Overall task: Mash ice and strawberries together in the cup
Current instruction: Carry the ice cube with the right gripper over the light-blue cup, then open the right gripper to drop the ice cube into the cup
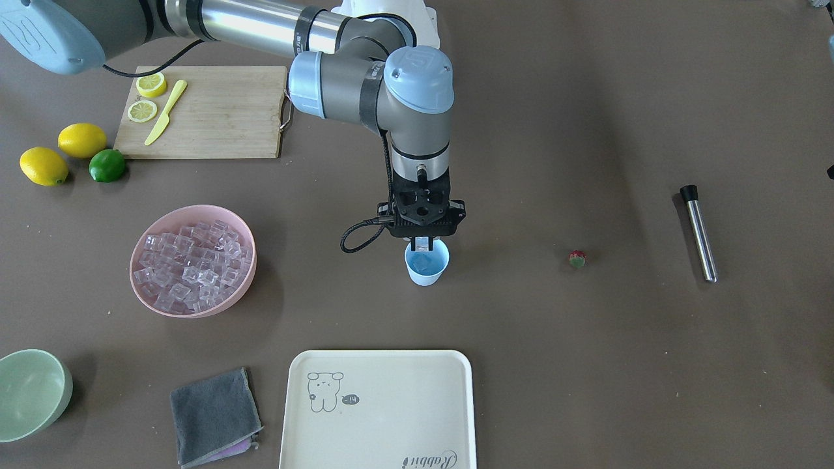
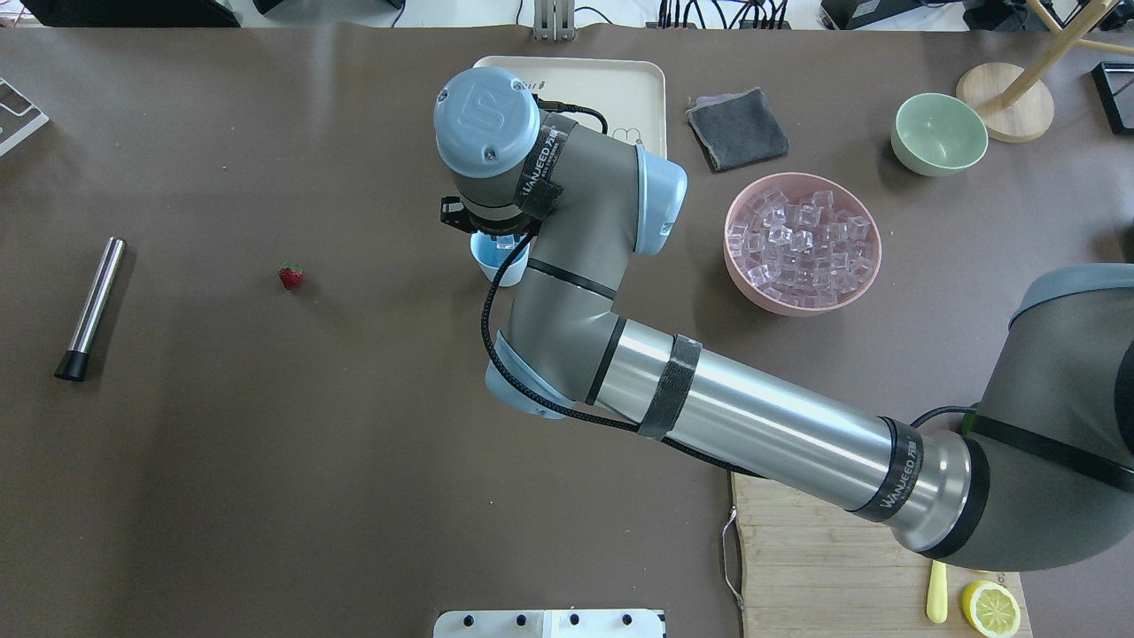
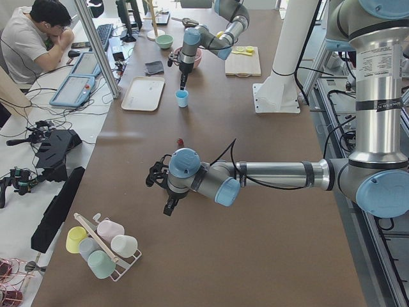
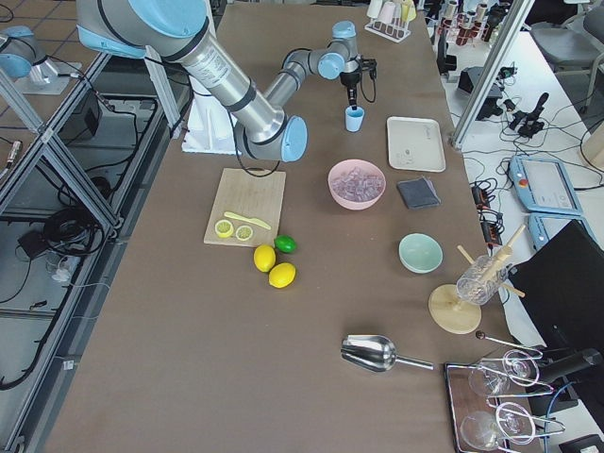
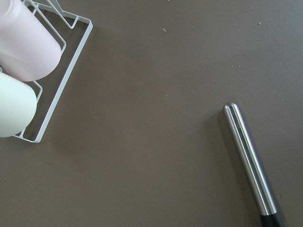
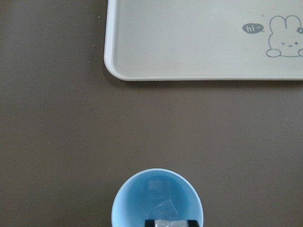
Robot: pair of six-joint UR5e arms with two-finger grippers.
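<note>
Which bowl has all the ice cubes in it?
The pink bowl. It is piled with clear ice cubes. The pale green bowl near the table's corner has nothing showing inside it.

Brown worktop carries a light-blue cup, pink bowl, cream tray, wooden board, tiny red strawberry and steel rod.

Silver tube, grey joints, blue caps, black cable, black right gripper

Two lemons, two lemon slices, one lime. Several cups, one strawberry, two bowls (ice cubes too many to count).
</note>
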